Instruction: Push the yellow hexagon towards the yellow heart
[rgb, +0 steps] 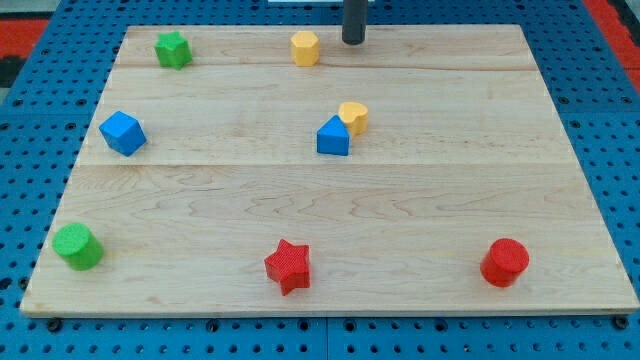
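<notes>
The yellow hexagon (305, 48) sits near the view's top edge of the wooden board, a little left of centre. The yellow heart (353, 116) lies below and to its right, touching a blue triangular block (333, 137). My tip (353, 41) is at the view's top, just right of the yellow hexagon with a small gap between them, and above the heart.
A green star (173, 49) is at the top left, a blue cube (122, 132) at the left, a green cylinder (77, 246) at the bottom left, a red star (288, 266) at the bottom centre, a red cylinder (505, 262) at the bottom right. The board (450, 180) rests on blue pegboard.
</notes>
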